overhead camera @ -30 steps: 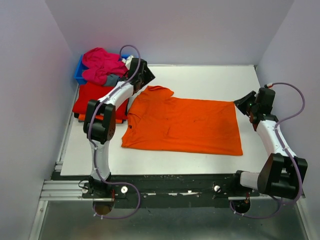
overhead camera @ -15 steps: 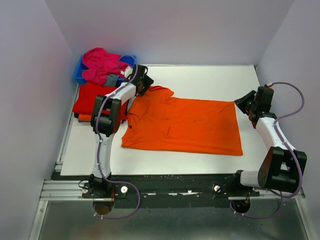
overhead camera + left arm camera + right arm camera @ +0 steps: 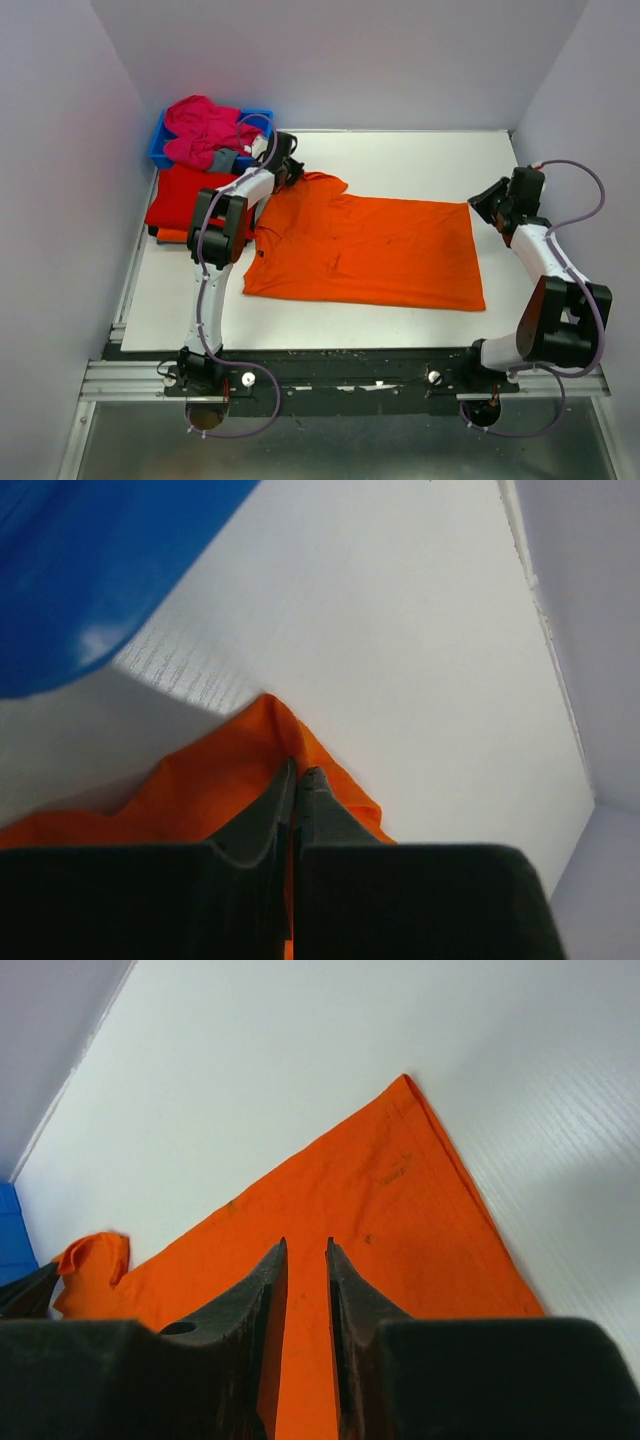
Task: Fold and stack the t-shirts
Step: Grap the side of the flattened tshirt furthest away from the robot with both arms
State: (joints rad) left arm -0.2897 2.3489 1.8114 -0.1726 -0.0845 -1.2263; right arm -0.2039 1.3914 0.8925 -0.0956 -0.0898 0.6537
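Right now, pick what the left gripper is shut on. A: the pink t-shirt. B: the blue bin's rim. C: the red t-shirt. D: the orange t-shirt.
D: in the left wrist view the left gripper is pinched shut with the cloth of the orange t-shirt bunched up around its tips, and bare table separates it from the blue bin.

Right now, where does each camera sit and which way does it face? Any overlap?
Top external: above and behind the bases, looking down on the table; left arm and right arm show whole.
Left wrist: on the left arm, looking past the left end effector, shut on a sleeve of the orange t-shirt, toward the blue bin.
Right wrist: on the right arm, looking past the open right end effector across the shirt's corner toward the left arm's side.
Shared: all three show the orange t-shirt and blue bin.
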